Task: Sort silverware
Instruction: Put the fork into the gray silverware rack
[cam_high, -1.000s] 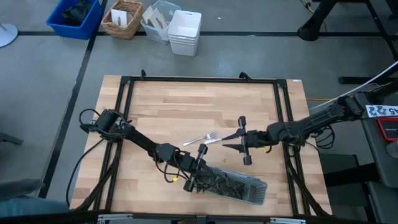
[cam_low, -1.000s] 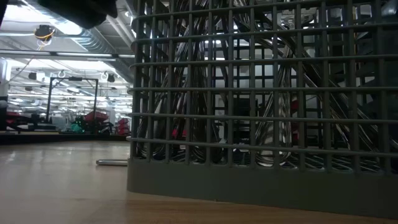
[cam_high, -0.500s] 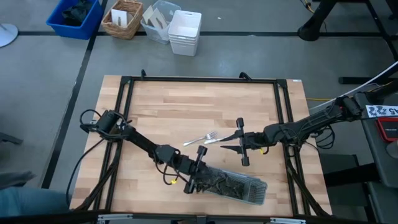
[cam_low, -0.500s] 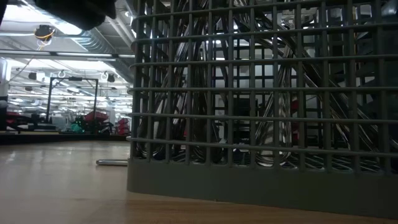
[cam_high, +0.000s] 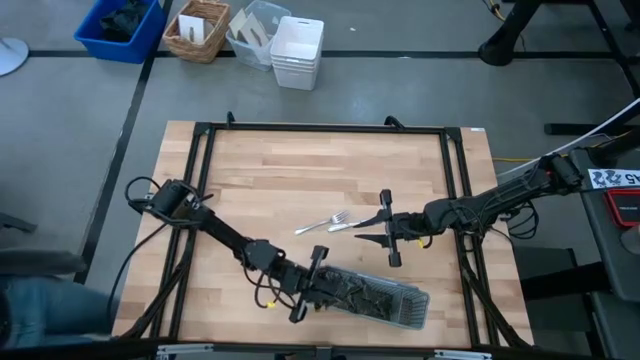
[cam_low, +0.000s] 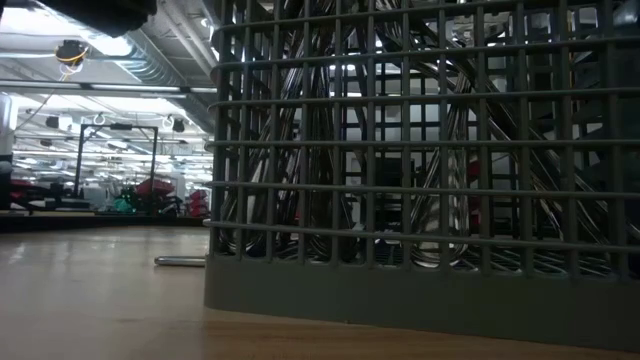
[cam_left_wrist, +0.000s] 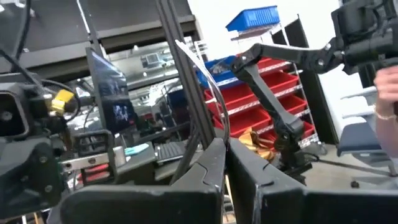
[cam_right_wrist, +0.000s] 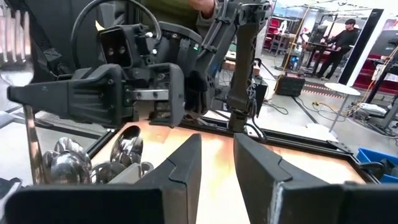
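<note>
A dark grey mesh tray (cam_high: 400, 305) lies near the table's near edge, packed with shiny silverware (cam_low: 300, 150). Spoons (cam_right_wrist: 127, 146) show in it in the right wrist view. My left gripper (cam_high: 320, 288) is at the tray's left end, shut on a fork (cam_right_wrist: 15, 53) that stands upright with its tines up. Another fork (cam_high: 325, 222) lies flat on the wood at mid-table. My right gripper (cam_high: 364, 230) hovers just right of it, open, with nothing between its fingers (cam_right_wrist: 180, 168). My left gripper pinches the fork's handle (cam_right_wrist: 26, 121) between its two shut fingers (cam_left_wrist: 211, 162). The fingers come at it nearly level and lie across the handle. The fork stands upright above them, tines up. Its lower end is hidden behind my right gripper's own finger.
A black metal frame (cam_high: 320, 128) runs around the wooden table top. Bins and baskets (cam_high: 297, 50) stand on the floor beyond the far edge. A person (cam_high: 40, 310) shows at the near left corner. Bare wood lies across the table's far half.
My left gripper has moved a little toward the table's near edge, along the tray's left end, and has rolled about its wrist. It stays shut.
</note>
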